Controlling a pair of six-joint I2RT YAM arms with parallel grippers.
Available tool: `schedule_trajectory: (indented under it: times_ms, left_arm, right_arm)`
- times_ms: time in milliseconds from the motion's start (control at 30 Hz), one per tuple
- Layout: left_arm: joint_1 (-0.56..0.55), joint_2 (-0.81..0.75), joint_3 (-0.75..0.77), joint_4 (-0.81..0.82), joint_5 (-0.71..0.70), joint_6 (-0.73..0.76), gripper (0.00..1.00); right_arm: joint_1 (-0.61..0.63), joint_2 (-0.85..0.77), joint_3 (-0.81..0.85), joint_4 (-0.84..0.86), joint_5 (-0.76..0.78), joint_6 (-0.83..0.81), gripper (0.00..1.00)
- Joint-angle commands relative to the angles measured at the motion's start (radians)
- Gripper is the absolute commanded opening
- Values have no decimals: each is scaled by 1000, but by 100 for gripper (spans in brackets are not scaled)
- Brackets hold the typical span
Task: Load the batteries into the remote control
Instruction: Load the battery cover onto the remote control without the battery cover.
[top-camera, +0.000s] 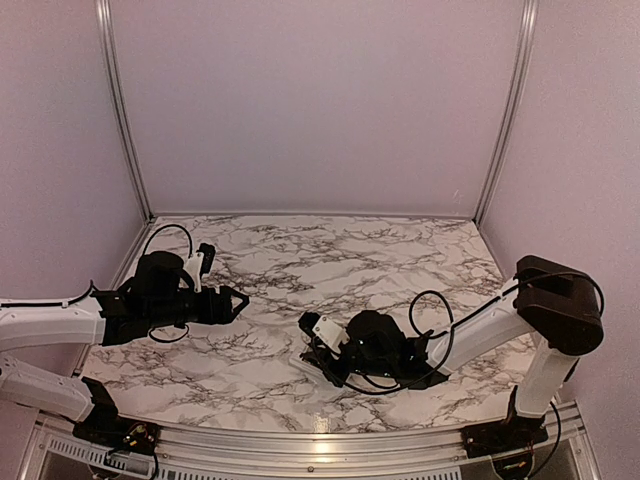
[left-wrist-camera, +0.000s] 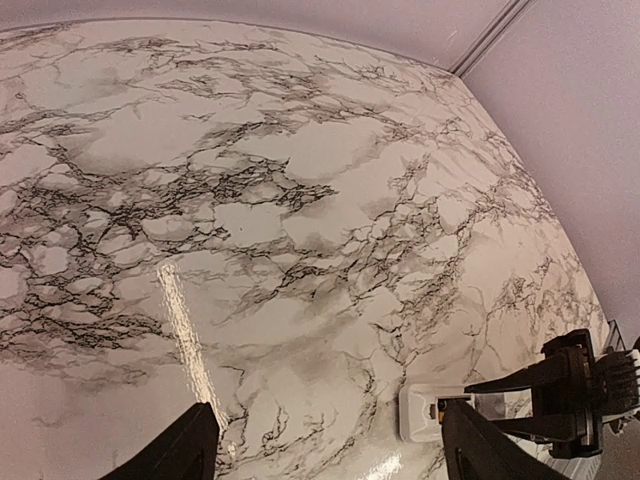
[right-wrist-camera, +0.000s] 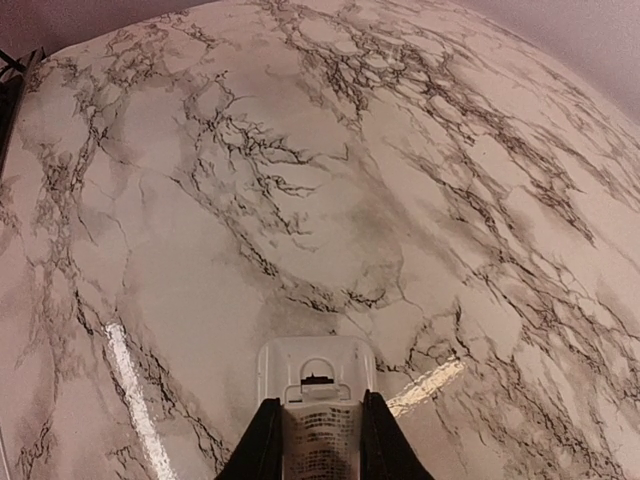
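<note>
The remote control (right-wrist-camera: 316, 365) is a small white flat piece lying back up, its recess showing. My right gripper (right-wrist-camera: 320, 445) is slightly open over its near end, low over the marble table; in the top view the gripper (top-camera: 322, 345) sits at the centre front with the remote (top-camera: 322, 328) at its tip. My left gripper (top-camera: 240, 298) hovers open and empty to the left, apart from the remote. In the left wrist view the remote (left-wrist-camera: 425, 410) lies at the lower right, by my open left gripper (left-wrist-camera: 330, 455). No red batteries show clearly in any view.
The marble table (top-camera: 330, 250) is bounded by pale walls with metal corner rails (top-camera: 120, 110). The right arm's black cable (top-camera: 425, 310) loops above the table behind its wrist. The right gripper's fingers (left-wrist-camera: 545, 385) show at the lower right of the left wrist view.
</note>
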Motion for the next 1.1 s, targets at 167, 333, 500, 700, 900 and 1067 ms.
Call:
schedule_trajectory:
  times_ms: [167,333,500,700,900,1067]
  left_arm:
    - [5,-11,26,-8,-15,21,81]
    - [5,-12,24,-8,-17,22,81]
    - [5,-11,25,-6,-17,22,81]
    - [5,-10,23,-6,-15,24,81]
    - [5,1,24,-10,-4,39,83]
    - [5,17,37,-24,-2,54,87]
  right_arm:
    - [4,32,10,-72,3,15,25]
    - [4,36,13,-71,4,15,28]
    - [4,37,13,-73,5,16,30]
    - [4,33,15,-73,-2,17,31]
    - [4,-9,27,-94,-11,20,35]
    - [4,-114,51,-138,-7,32,48]
